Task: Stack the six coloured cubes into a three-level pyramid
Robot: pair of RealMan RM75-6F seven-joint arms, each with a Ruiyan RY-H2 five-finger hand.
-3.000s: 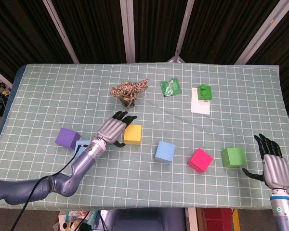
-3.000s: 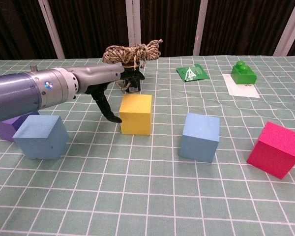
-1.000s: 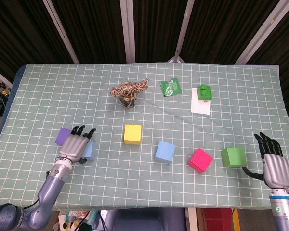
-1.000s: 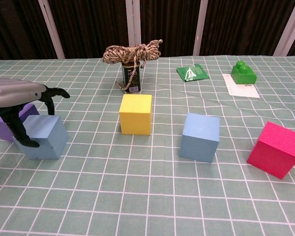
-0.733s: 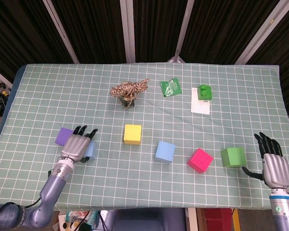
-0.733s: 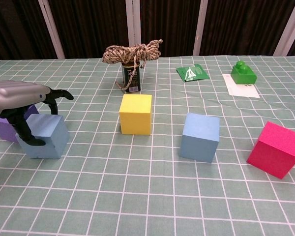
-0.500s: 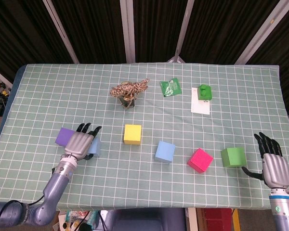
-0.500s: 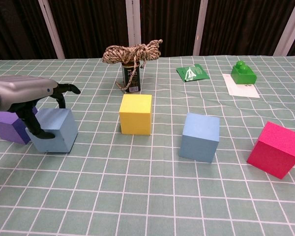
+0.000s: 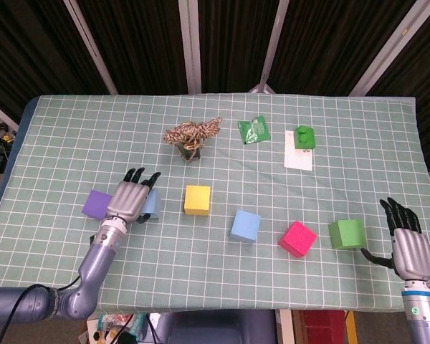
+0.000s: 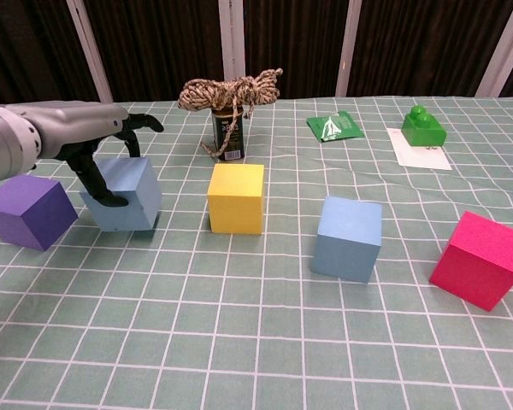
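Observation:
My left hand grips a light blue cube with its fingers over the top and the thumb on the near side. That cube sits between the purple cube and the yellow cube, apart from both. A second blue cube and a pink cube lie further right. A green cube stands near my right hand, which is open with its fingers spread, just right of it and apart from it. The right hand is outside the chest view.
A can topped with a tangle of rope stands behind the yellow cube. A green packet and a green toy brick on white paper lie at the back right. The table's front edge is close to both forearms.
My left hand left the yellow cube, took hold of the light blue cube and carried it right and away from the purple cube, toward the yellow one. The right hand has not moved.

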